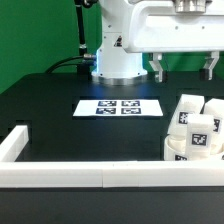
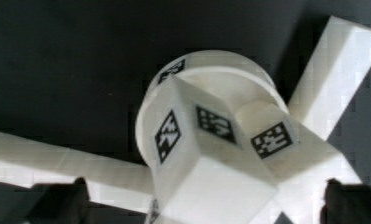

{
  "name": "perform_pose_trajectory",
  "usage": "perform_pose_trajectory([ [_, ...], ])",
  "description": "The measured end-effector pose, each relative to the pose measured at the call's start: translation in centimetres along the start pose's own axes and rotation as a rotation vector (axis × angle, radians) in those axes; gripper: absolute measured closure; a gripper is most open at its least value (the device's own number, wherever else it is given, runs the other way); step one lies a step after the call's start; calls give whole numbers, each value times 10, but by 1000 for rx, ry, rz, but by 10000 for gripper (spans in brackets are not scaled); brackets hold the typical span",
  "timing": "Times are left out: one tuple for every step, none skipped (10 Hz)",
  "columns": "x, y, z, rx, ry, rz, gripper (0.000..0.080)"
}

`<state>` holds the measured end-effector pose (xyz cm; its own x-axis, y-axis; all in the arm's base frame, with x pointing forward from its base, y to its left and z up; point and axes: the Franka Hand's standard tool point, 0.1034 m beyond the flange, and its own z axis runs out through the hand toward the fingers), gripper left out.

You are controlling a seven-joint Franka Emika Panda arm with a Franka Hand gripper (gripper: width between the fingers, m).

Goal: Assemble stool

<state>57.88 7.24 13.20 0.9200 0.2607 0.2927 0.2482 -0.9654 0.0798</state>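
On the black table (image 1: 50, 110) a flat white marker board (image 1: 120, 107) with four square tags lies in the middle, in front of the white robot base (image 1: 118, 62). White border rails (image 1: 70, 177) run along the near edge and turn up at the exterior view's left; they close that side of the working area.

The stool parts stand together at the exterior view's right, near the rail. I count at least two blocky white legs (image 1: 200, 135) with small black-and-white tags, and one round white seat (image 1: 180, 152) low under them; a third leg I cannot tell for sure. All parts look like smooth hard plastic, the legs angular, the seat curved.

The gripper (image 1: 183, 70) hangs high above these parts, at the far right, touching nothing. Its two dark fingers (image 1: 158, 70) stand wide apart with nothing between them.

In the wrist view a leg (image 2: 226, 135) with two tags fills the middle, against the seat (image 2: 217, 70) and a rail (image 2: 333, 85).
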Motion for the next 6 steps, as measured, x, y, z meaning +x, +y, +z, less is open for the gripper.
perform_pose_trajectory([
  [0, 0, 0, 0, 0, 0, 150],
  [0, 0, 0, 0, 0, 0, 150],
  [0, 0, 0, 0, 0, 0, 150],
  [0, 0, 0, 0, 0, 0, 150],
  [0, 0, 0, 0, 0, 0, 150],
  [0, 0, 0, 0, 0, 0, 150],
])
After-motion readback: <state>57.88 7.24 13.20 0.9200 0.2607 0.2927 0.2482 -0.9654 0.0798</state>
